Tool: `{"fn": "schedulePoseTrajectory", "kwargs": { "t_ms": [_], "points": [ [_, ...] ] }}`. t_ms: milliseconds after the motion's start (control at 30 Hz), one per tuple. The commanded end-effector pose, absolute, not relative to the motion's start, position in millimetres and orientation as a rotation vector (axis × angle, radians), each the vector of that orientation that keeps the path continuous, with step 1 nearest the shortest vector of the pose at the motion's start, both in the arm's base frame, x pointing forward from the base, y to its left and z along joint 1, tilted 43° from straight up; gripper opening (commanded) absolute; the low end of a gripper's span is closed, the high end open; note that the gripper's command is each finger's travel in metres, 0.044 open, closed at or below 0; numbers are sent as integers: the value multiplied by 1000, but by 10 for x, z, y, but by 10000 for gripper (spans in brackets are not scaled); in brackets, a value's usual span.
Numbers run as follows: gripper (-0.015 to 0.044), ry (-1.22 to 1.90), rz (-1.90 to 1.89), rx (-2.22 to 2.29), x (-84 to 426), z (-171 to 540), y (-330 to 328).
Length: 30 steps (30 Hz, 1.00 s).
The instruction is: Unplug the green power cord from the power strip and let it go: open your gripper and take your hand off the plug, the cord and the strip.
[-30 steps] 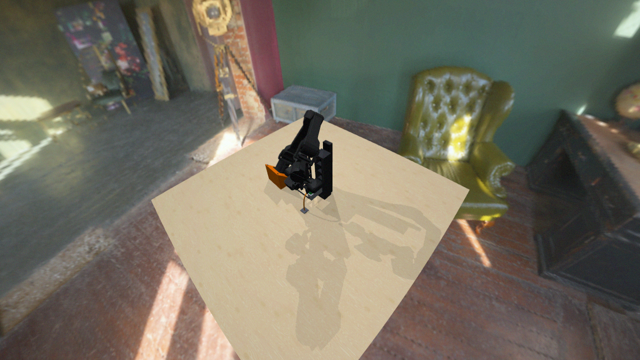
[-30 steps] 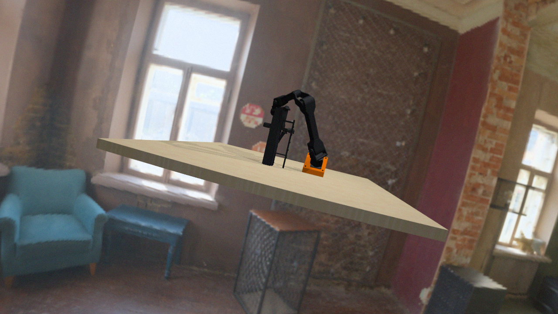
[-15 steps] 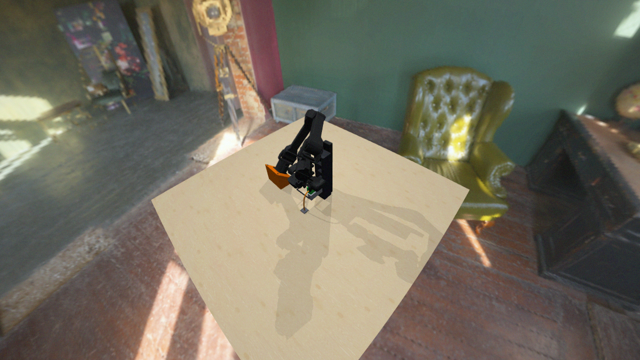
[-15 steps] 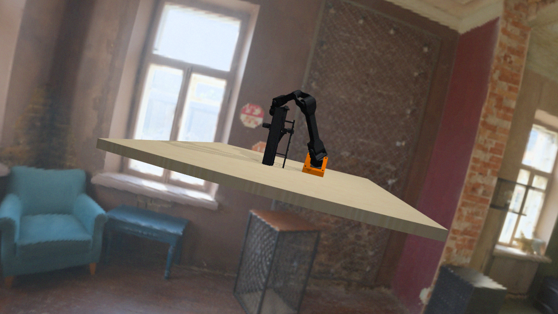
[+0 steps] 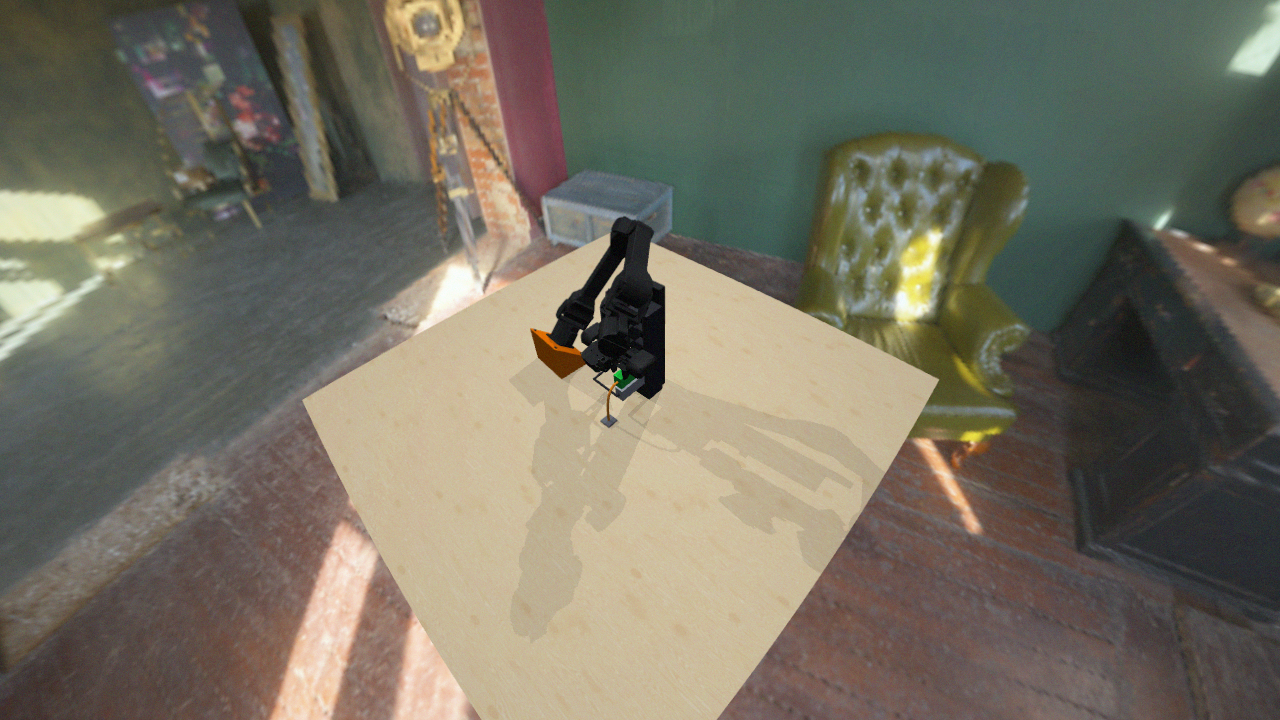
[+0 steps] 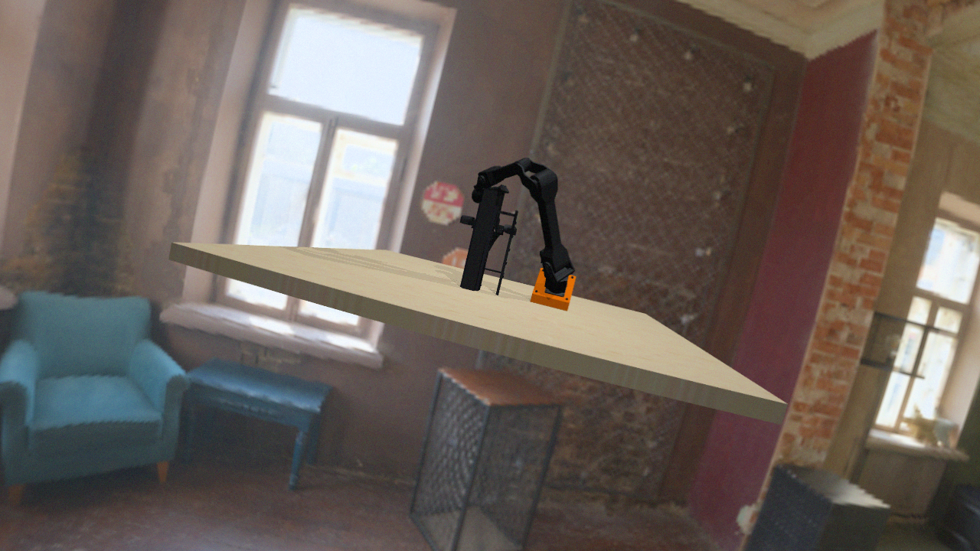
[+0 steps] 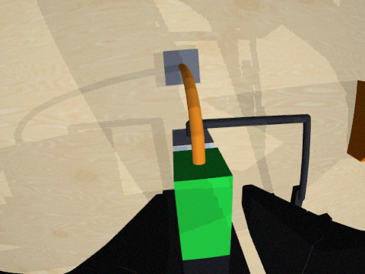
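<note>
claw (image 7: pixel 205 239) part-open, holding nothing, fingers straddling green plug (image 7: pixel 203 208) for grip; plug seated in upright power strip (image 5: pixel 651 340) on bench (image 5: pixel 626 537); orange cord (image 7: pixel 193 112) arcs to grey anchor (image 7: pixel 182 66).

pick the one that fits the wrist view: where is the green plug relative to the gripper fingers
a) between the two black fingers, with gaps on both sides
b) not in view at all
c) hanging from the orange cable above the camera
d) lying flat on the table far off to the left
a: the green plug sits between the gripper fingers, with gaps showing on both sides, so nothing is gripped yet.
</note>
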<state>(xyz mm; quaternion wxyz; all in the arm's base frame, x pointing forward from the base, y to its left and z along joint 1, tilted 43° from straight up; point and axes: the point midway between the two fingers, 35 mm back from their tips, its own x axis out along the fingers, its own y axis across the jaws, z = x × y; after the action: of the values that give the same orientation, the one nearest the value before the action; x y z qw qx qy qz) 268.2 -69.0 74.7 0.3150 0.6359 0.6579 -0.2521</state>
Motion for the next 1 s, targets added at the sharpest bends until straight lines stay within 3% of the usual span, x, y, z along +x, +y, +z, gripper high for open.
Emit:
{"fn": "schedulePoseTrajectory", "kwargs": {
  "t_ms": [0, 233, 367, 633, 967],
  "points": [
    [160, 1727, -663, 1680, 2683, 749, -664],
    [160, 1727, -663, 1680, 2684, 686, -604],
    [55, 1732, -664, 1676, 2683, 696, -632],
    [2, 1732, -664, 1676, 2683, 696, -632],
    [0, 1730, -665, 1676, 2706, 623, -721]
  ]
}}
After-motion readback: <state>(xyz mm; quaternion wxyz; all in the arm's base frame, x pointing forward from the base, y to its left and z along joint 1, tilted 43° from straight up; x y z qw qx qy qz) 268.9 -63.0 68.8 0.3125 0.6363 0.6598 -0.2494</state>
